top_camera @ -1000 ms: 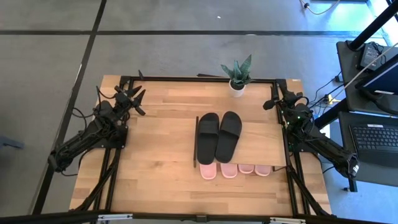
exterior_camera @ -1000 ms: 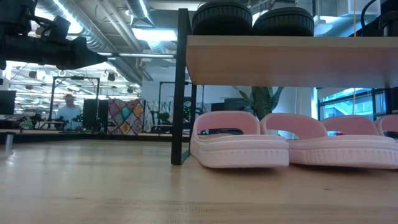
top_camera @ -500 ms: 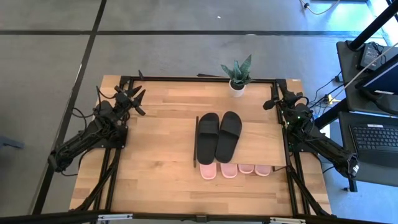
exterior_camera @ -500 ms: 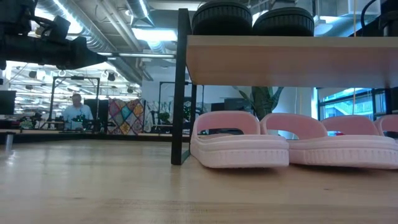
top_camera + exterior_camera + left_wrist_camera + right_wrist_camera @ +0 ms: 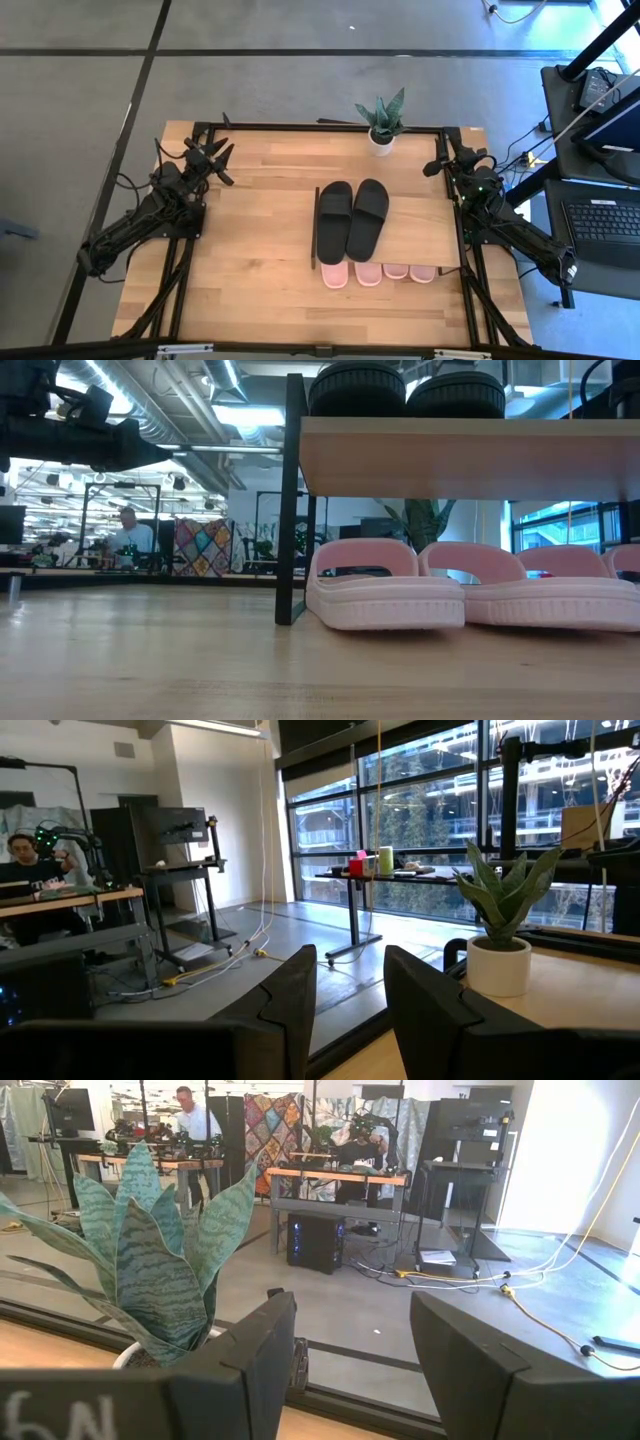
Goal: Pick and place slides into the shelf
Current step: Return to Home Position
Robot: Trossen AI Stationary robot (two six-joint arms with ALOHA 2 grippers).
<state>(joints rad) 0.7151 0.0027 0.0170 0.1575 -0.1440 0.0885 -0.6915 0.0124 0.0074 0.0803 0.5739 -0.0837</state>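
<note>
1. Compared with the earlier frames, arms, slides and shelf have not moved. The only change is the person [image 5: 128,536] in the room behind, who has shifted slightly toward 3 o'clock in the low view
2. Left gripper [image 5: 216,156] is parked at the table's [image 5: 250,280] 10 o'clock corner. Its fingers are parted with nothing between them [image 5: 350,965]
3. Right gripper [image 5: 441,161] is parked at the 2 o'clock corner, close to the shelf. Its fingers are also spread and empty [image 5: 352,1310]
4. Shelf [image 5: 425,225] stands at 3 o'clock of the table's centre
5. Black slides [image 5: 335,222] lie on the shelf's top board, side by side and close together. Their long axes run 6 to 12, leaning a little toward 1, with the broader ends at the 12–1 side
6. Pink slides [image 5: 335,276], four in a row, sit on the table under the board. Their ends poke out past its 6 o'clock edge and their long axes run roughly 6–12. I cannot tell toe from heel
7. In the low view the pink slides [image 5: 385,598] are matte foam with thick rounded soles and a wide arched strap. The shelf board [image 5: 470,458] is pale smooth wood on a thin dark square post. The black soles above are ribbed
8. The table is light plank wood with a black frame. A spiky banded plant [image 5: 381,118] in a white pot stands at 12 o'clock
</note>
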